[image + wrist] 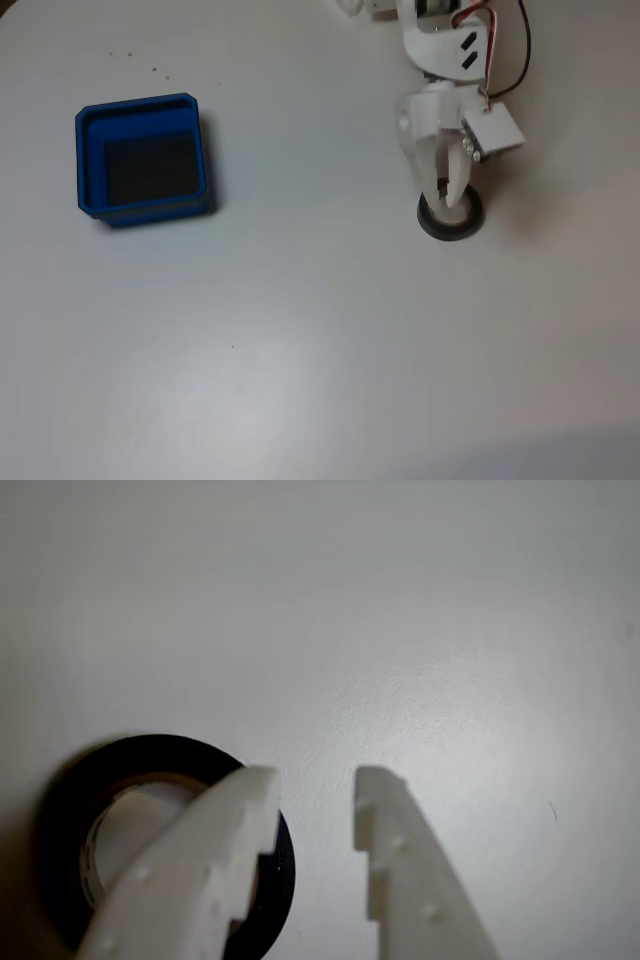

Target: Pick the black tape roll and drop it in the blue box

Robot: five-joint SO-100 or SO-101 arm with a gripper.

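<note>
Lying flat on tabletop (pixel 300 350), black tape roll (pixel 449 214) sits right of centre in fixed view, well apart from blue box (pixel 145 160) at left. Tool (pixel 448 190) poised over roll, jaws parted, gripping nothing yet; likely straddling ring wall for pinch. Wrist view shows what fixed view hides: one finger (pixel 195 870) over roll's rim, other finger (pixel 405 870) outside on bare tabletop.

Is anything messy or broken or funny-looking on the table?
Nothing looks broken or spilled. The bright blue square plastic tray sits upright and empty. The small black ring of tape lies flat under the white two-finger gripper. A few tiny dark specks dot the white table.
</note>
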